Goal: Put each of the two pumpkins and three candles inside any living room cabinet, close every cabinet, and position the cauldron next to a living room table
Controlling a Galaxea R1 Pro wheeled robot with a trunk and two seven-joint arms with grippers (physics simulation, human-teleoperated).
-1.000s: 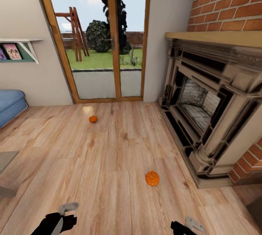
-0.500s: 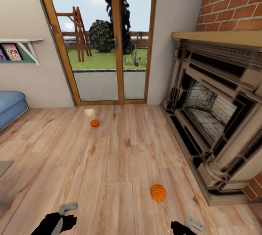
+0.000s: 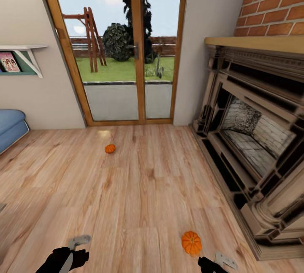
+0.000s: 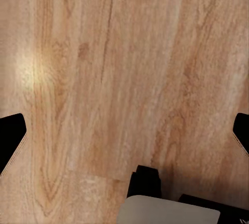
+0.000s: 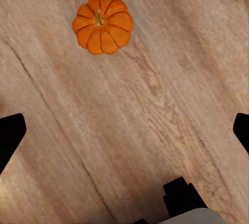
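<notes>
Left gripper (image 3: 67,254): low over bare floor (image 3: 139,205), well apart from both pumpkins. In its wrist view the finger tips sit at opposite edges of the frame with only wood grain between them, so the fingers are spread and empty.

Far pumpkin (image 3: 109,148): upright on the floor, toward the glass door (image 3: 126,53), clear of the sofa (image 3: 10,127).

Near pumpkin (image 3: 191,242): upright on the floor, stem up, just ahead of the right gripper (image 3: 215,262) and apart from the fireplace (image 3: 253,146). In the right wrist view this pumpkin (image 5: 102,24) lies beyond the spread, empty fingers, not between them.

Judgement: the step in hand is the approach to the near pumpkin. Recommended: advance until it sits centred between the right fingers, descend straight, close across the ribs at the widest part. Risk: a glancing touch could roll it toward the fireplace base.
</notes>
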